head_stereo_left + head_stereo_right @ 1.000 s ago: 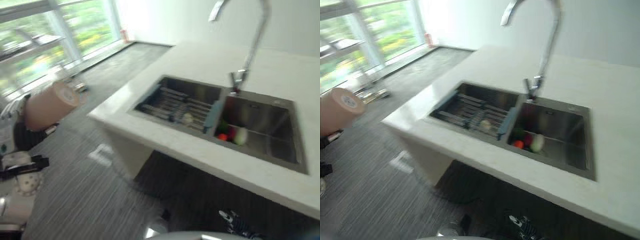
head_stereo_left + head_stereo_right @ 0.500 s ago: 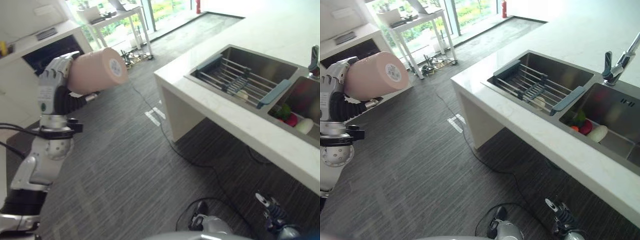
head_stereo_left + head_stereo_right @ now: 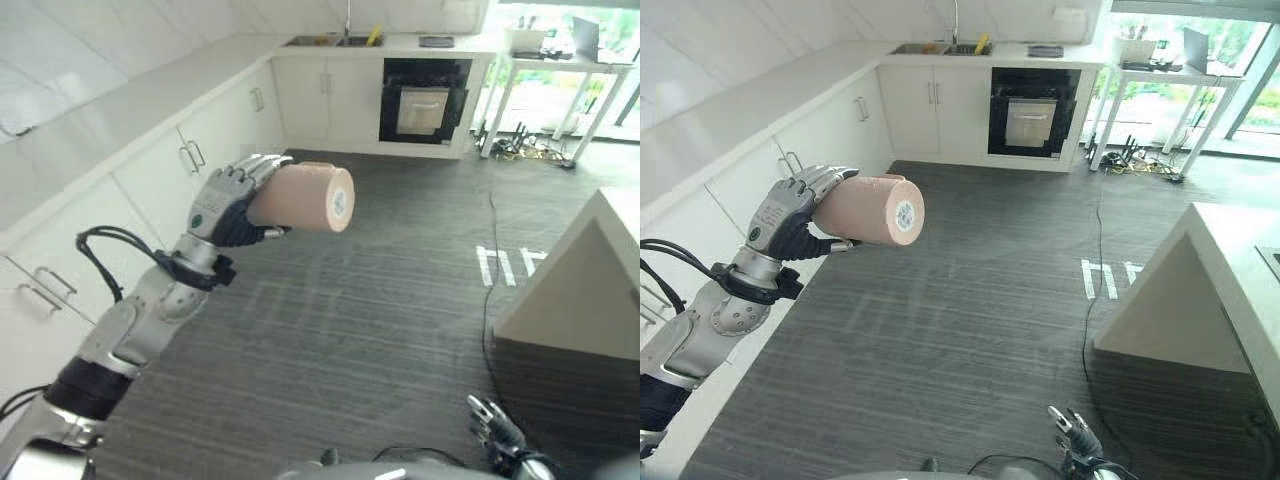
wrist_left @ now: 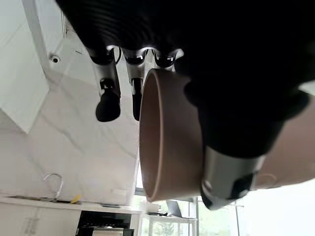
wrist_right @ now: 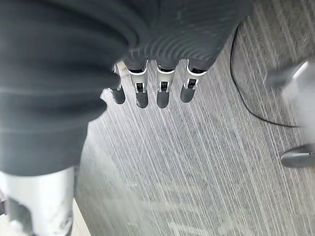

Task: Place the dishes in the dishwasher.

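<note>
So your left hand [image 3: 228, 205] has its fingers and thumb wrapped round the pink cup [image 3: 302, 197], holding it on its side up in the air over the dark striped floor [image 3: 360, 310], base pointing toward 3 o'clock, with the white cabinets [image 3: 210, 150] off at 9 o'clock. Your right hand [image 5: 147, 88] hangs low at about 5 o'clock over the same floor, fingers straight and relaxed with nothing in them. At 12 o'clock there's a black oven [image 3: 1030, 112] set under the far worktop [image 3: 980, 50], and a white island corner [image 3: 1200, 280] sits at 3 o'clock.

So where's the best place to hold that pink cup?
Around its round side wall, coming in from the side. The pink cup lies sideways in the air, and the left hand already wraps its fingers and thumb around that smooth wall, leaving base and open mouth free.
</note>
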Tool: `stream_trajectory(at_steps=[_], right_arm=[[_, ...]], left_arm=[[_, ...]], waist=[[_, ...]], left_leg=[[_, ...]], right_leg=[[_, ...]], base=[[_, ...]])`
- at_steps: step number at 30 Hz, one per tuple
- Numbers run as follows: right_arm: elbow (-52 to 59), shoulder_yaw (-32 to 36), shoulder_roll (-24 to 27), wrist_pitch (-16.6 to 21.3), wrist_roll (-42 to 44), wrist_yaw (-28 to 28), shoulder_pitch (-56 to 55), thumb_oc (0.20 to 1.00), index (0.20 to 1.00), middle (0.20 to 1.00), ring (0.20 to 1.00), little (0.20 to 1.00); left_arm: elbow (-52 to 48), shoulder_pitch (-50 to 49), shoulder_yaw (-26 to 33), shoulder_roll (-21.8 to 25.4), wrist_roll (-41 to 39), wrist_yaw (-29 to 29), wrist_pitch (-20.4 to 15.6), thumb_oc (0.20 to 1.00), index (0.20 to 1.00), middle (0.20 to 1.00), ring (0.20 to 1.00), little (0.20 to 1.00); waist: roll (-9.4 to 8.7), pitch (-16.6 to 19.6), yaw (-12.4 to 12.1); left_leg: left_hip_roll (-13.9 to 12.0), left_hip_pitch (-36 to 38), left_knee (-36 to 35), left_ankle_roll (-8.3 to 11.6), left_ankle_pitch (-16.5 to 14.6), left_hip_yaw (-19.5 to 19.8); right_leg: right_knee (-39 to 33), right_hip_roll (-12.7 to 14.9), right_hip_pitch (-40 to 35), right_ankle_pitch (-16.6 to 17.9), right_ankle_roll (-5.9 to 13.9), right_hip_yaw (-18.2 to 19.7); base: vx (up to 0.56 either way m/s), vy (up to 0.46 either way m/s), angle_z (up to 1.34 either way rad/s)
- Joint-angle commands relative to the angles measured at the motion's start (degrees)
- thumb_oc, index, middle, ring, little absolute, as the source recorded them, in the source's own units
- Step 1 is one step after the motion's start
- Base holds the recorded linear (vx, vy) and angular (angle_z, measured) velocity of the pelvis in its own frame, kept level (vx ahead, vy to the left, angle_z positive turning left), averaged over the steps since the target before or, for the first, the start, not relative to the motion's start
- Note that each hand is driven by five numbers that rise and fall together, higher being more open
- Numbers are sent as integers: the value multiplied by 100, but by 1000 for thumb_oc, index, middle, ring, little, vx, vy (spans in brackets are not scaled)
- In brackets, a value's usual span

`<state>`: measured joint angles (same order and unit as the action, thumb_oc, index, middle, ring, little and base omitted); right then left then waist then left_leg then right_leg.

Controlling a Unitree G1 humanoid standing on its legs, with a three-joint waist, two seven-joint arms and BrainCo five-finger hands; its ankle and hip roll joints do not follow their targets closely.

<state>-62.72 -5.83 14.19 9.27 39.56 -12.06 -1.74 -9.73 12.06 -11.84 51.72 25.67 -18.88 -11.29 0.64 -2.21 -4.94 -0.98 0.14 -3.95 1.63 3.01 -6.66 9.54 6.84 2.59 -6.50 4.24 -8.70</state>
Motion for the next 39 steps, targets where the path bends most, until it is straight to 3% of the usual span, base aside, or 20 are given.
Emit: stream_trajectory(at_steps=[1, 9, 13, 15, 17, 19, 20, 21, 22, 23, 25, 26, 29, 32, 33, 34, 35, 36, 37, 39], right_arm=[[187, -191, 62, 8, -146, 87, -127, 1000, 1000, 1000, 1000, 1000], [68, -420, 71, 76, -158, 53, -13, 1000, 1000, 1000, 1000, 1000], [19, -447, 107, 256, 51, 82, 61, 1000, 1000, 1000, 1000, 1000], [-36, -416, 195, 281, -3, 69, 97, 1000, 1000, 1000, 1000, 1000], [-23, -351, 310, 177, -138, 47, 99, 1000, 1000, 1000, 1000, 1000], [-47, -331, 357, 124, -174, 123, 32, 1000, 1000, 1000, 1000, 1000], [-150, -263, 343, 105, -169, 125, 43, 1000, 1000, 1000, 1000, 1000], [-165, -254, 340, 97, -171, 127, 45, 1000, 1000, 1000, 1000, 1000], [-198, -191, 316, 61, -249, 152, 17, 1000, 1000, 1000, 1000, 1000], [-258, -140, 292, 78, -289, 138, -50, 1000, 1000, 1000, 1000, 1000], [-410, -93, 285, 190, -233, 0, -215, 1000, 1000, 1000, 1000, 1000], [-440, -91, 291, 221, -232, -73, -263, 1000, 1000, 1000, 1000, 1000], [-481, -125, 251, 259, -158, -13, -275, 1000, 1000, 1000, 1000, 1000], [-586, 65, 125, 266, -106, 154, -339, 1000, 1000, 1000, 1000, 1000], [-600, 85, 79, 303, -110, 199, -365, 1000, 1000, 1000, 1000, 1000], [-612, 111, -31, 399, -32, 385, -407, 1000, 1000, 1000, 1000, 1000], [-601, 125, -46, 399, 42, 436, -420, 1000, 1000, 1000, 1000, 1000], [-590, 201, -72, 361, 86, 472, -462, 1000, 1000, 1000, 1000, 1000], [-608, 241, -73, 342, 49, 465, -473, 1000, 1000, 1000, 1000, 1000], [-711, 302, -89, 364, -161, 430, -452, 1000, 1000, 1000, 1000, 1000]], left_arm=[[-33, 539, 642, -141, -276, -37, 29, 200, 200, 200, 200, 200], [-132, 159, 1017, -163, -450, 159, 100, 200, 200, 200, 200, 200], [-32, 82, 1065, -177, -601, 111, -183, 200, 200, 200, 200, 200], [61, 50, 1086, -171, -674, -27, -311, 200, 200, 200, 200, 200], [129, 10, 1146, -136, -759, -119, -338, 200, 200, 200, 200, 200], [224, 81, 1085, -119, -763, -168, -295, 200, 200, 200, 200, 200], [205, 129, 1073, -132, -733, -144, -232, 200, 200, 200, 200, 200], [199, 126, 1075, -136, -727, -141, -228, 200, 200, 200, 200, 200], [148, 121, 1031, -221, -642, -173, -138, 200, 200, 200, 200, 200], [112, 127, 991, -292, -609, -209, -57, 200, 200, 200, 200, 200], [171, 169, 976, -367, -572, -179, -75, 200, 200, 200, 200, 200], [203, 156, 1001, -379, -558, -164, -107, 200, 200, 200, 200, 200], [366, 84, 1133, -337, -484, -159, -246, 200, 200, 200, 200, 200], [460, 102, 1115, -226, -475, -47, -476, 200, 200, 200, 200, 200], [463, 165, 1051, -192, -475, -24, -500, 200, 200, 200, 200, 200], [434, 378, 868, -89, -523, 32, -520, 200, 200, 200, 200, 200], [415, 448, 822, -54, -543, 51, -488, 200, 200, 200, 200, 200], [391, 632, 723, 23, -592, 149, -372, 200, 200, 200, 200, 200], [385, 734, 684, 76, -649, 220, -292, 200, 200, 200, 200, 200], [335, 761, 647, 100, -681, 288, -134, 200, 200, 200, 200, 200]], waist=[[-40, -154, 348], [-19, -176, 180], [-17, -208, 242], [-35, -254, 325], [-114, -372, 402], [-114, -523, 350], [-100, -555, 313], [-102, -563, 302], [-50, -583, 281], [32, -610, 227], [76, -645, 126], [64, -659, 89], [33, -611, 63], [-71, -433, -16], [-110, -388, -21], [-175, -257, -19], [-189, -219, -11], [-275, -166, 19], [-247, -138, 50], [-95, -116, 103]], left_leg=[[-401, 586, -24, 218, -454, 600], [-587, 351, 289, 382, -394, 736], [-649, 187, 618, 425, -338, 800], [-660, 51, 1230, 392, -185, 757], [-621, -275, 2325, 286, -89, 591], [-97, -634, 2911, 87, -314, 734], [180, -709, 2554, 15, -367, 750], [203, -693, 2471, 7, -370, 737], [228, -761, 1834, 44, -163, 734], [250, -1039, 1227, 167, 305, 743], [312, -1469, 602, 332, 941, 719], [322, -1550, 502, 363, 1040, 798], [288, -1482, 477, 251, 884, 722], [397, -1151, 528, -40, 496, 742], [457, -1050, 491, -109, 421, 778], [608, -799, 339, -352, 259, 865], [655, -740, 307, -420, 206, 895], [823, -608, 251, -566, 97, 967], [833, -544, 238, -625, 46, 1027], [802, -275, 123, -728, -51, 1250]], right_leg=[[-1338, 289, -717, 955, 467, -180], [-1341, 26, -878, 711, 202, -171], [-1238, -256, -855, 543, -16, 99], [-1178, -353, -814, 517, -97, 257], [-1094, -388, -813, 543, -182, 344], [-1053, -486, -902, 601, -207, 444], [-1034, -562, -933, 592, -184, 539], [-1030, -567, -948, 580, -179, 562], [-1013, -645, -1037, 523, -174, 628], [-1010, -764, -1193, 453, -207, 703], [-1008, -905, -1449, 331, -266, 841], [-991, -924, -1500, 289, -282, 897], [-712, -912, -1567, 6, -285, 1015], [-334, -780, -1755, -330, -107, 923], [-211, -734, -1757, -286, -35, 863], [533, -582, -1564, 132, 198, 729], [823, -560, -1522, 361, 279, 718], [1549, -569, -1300, 920, 543, 836], [1990, -724, -1084, 1292, 661, 961], [2985, -835, -364, 1481, 612, 1125]], base=[[4, -72, -80], [24, -121, -15], [53, -273, 7], [55, -303, -23], [111, -321, -67], [198, -197, -81], [203, -44, -75], [294, 51, -80], [360, 130, -102], [401, 150, -72], [455, 163, -29], [509, 221, -21], [362, 207, -68], [415, 281, -47], [391, 337, -20], [356, 327, 14], [388, 358, 38], [240, 202, 46], [261, 190, 49], [259, 151, 36]])
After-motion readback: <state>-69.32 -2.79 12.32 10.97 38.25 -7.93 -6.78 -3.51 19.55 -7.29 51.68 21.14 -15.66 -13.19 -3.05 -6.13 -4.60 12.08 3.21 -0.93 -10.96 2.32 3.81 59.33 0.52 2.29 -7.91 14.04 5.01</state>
